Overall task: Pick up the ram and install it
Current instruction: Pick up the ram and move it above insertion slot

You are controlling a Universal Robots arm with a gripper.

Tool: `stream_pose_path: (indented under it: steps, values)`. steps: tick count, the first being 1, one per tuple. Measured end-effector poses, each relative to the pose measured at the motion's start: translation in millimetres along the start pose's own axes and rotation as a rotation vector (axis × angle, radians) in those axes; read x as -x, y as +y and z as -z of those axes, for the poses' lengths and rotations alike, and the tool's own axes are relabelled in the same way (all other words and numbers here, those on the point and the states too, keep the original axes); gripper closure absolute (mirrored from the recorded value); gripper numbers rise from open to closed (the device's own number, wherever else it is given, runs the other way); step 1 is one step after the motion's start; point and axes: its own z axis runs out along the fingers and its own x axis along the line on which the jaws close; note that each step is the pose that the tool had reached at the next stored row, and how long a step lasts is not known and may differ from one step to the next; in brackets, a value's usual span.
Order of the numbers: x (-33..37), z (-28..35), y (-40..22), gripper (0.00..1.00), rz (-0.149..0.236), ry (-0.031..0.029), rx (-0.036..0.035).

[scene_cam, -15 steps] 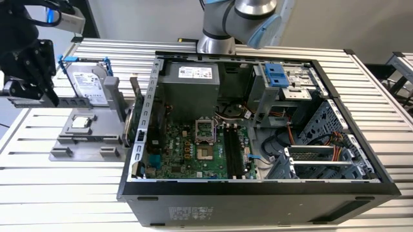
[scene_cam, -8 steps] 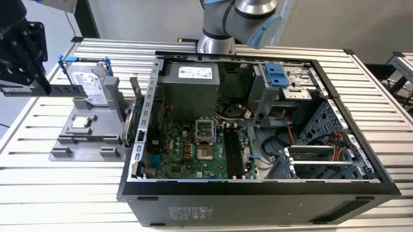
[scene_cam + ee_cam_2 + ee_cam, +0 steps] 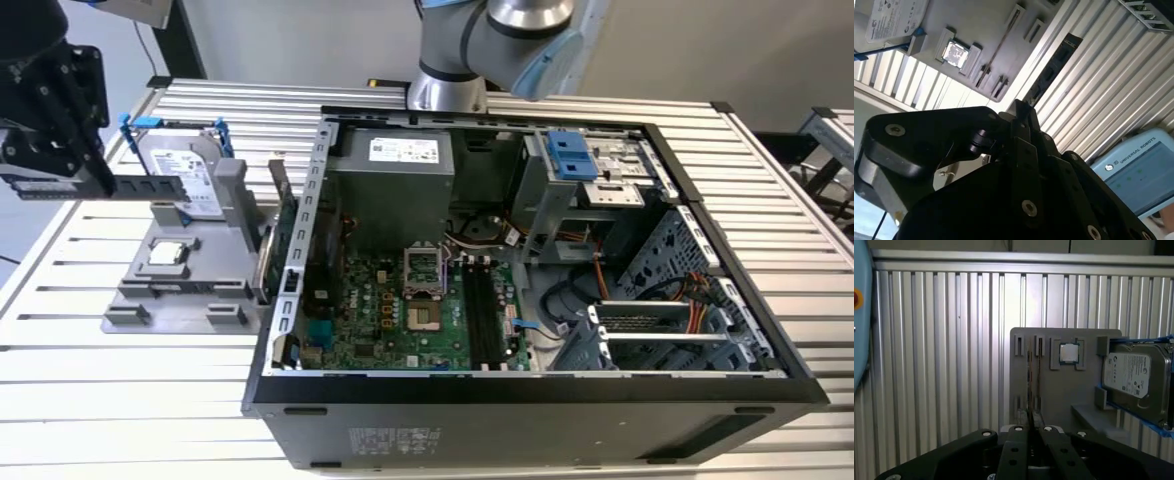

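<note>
Ribbed metal slats form the table (image 3: 134,400), on which an open computer case (image 3: 534,400) is laid on its side, so that the green motherboard (image 3: 387,310) and its long black memory slots (image 3: 483,315) are exposed. A grey tray (image 3: 174,290) is set on the table just beside the case, at the exterior view's left. A silver hard drive (image 3: 187,175) in a blue frame is propped on the tray, and a small square processor chip (image 3: 167,252) is seated in a recess nearer the front.

The black gripper (image 3: 67,180) is seen at the far edge of the exterior view's left, raised above the table. Its fingers are closed on the ram (image 3: 154,188), which is held in the air with its length level, its middle pinched and one end reaching out in front of the hard drive. The stick is kept apart from the tray and well apart from the memory slots in the case.

In the second wrist view the ram (image 3: 1054,65) is shown running out from the gripper (image 3: 1021,107) over the table slats, with the tray (image 3: 979,30) and chip (image 3: 956,51) off to one side. In the first wrist view the ram (image 3: 1031,385) is seen edge-on as a thin line between the closed fingers of the gripper (image 3: 1032,416), in line with the narrow slots of the tray (image 3: 1064,390) below, next to the chip (image 3: 1069,353) and the hard drive (image 3: 1134,375).
</note>
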Motion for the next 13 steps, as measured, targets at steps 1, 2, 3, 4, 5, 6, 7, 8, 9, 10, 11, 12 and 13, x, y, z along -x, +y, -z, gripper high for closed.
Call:
stream_pose_path:
  steps: [1, 2, 3, 4, 5, 6, 7, 8, 9, 10, 11, 12, 13]
  values:
    - [0.0, 0.0, -3.7, 1.0, 0.0, 0.0, 0.0004]
    - [0.0, 0.1, -7.6, 1.0, 0.0, 0.0, 0.0008]
    - [0.0, 0.2, -11.7, 1.0, 0.0, -0.0001, 0.0011]
    - [0.0, 0.2, -16.0, 1.0, 0.0, -0.0001, 0.0016]
    - [0.0, 0.3, -20.3, 1.0, 0.0, -0.0001, 0.0021]
    - [0.0, 0.4, -24.6, 1.0, 0.0, 0.0, 0.0026]
    - [0.0, 0.4, -29.0, 1.0, 0.0, -0.0001, 0.003]
    - [0.0, 0.5, -33.4, 1.0, 0.0, -0.0001, 0.0035]
    - [0.0, 0.6, -37.8, 1.0, 0.0, 0.0, 0.0041]
    - [0.0, 0.7, -42.2, 1.0, 0.0, -0.0001, 0.0046]
    - [0.0, 0.7, -47.1, 1.0, 0.0, -0.0001, 0.0052]
    - [0.1, 0.8, -51.3, 1.0, 0.0, -0.0001, 0.0058]
    - [0.0, 0.9, -56.0, 1.0, 0.0, 0.0, 0.0065]
